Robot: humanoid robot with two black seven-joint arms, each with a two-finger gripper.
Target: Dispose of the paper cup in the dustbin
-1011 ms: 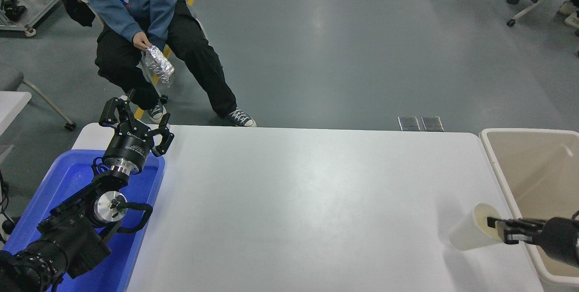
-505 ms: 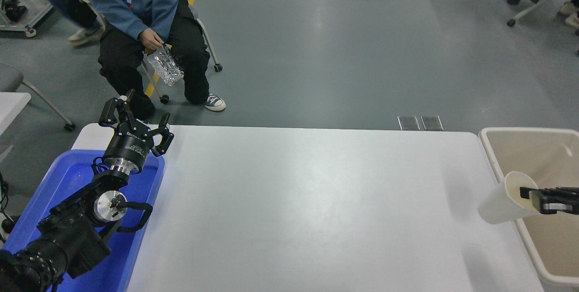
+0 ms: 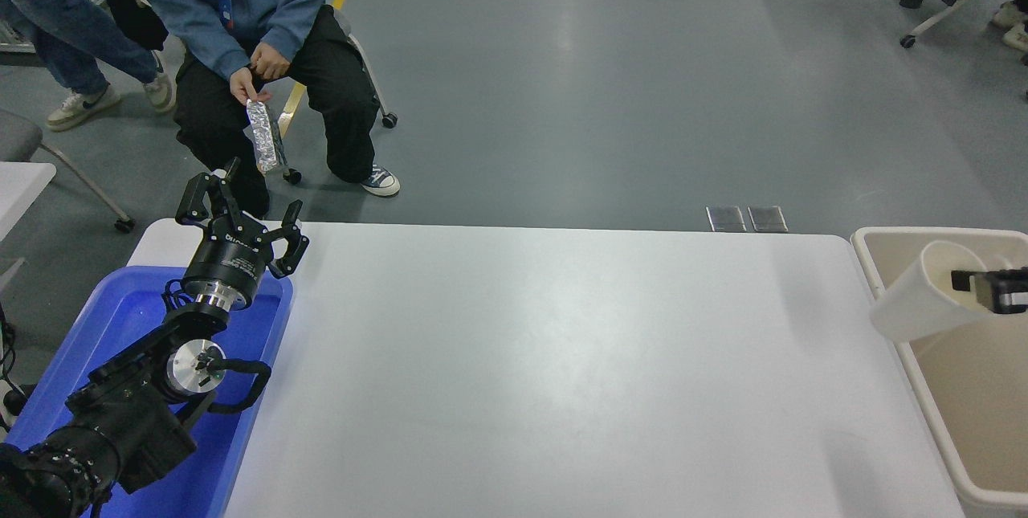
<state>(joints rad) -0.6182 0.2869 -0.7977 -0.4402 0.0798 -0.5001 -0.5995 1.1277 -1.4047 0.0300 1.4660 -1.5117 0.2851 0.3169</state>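
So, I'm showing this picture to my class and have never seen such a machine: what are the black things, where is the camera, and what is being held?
The camera sits high on the robot itself, looking forward and down over a white table. The black things are the robot's two arms, each ending in a gripper, a claw with fingers.

The left gripper is open and holds nothing; it is parked at the lower left over a blue tub.

The right gripper comes in from the right edge. It holds the paper cup by its rim, one finger inside the mouth. The cup is tilted and off the table, straddling the near rim of the dustbin, the beige bin by the table's right end.

Beyond the table a person sits on a chair, holding something silvery.
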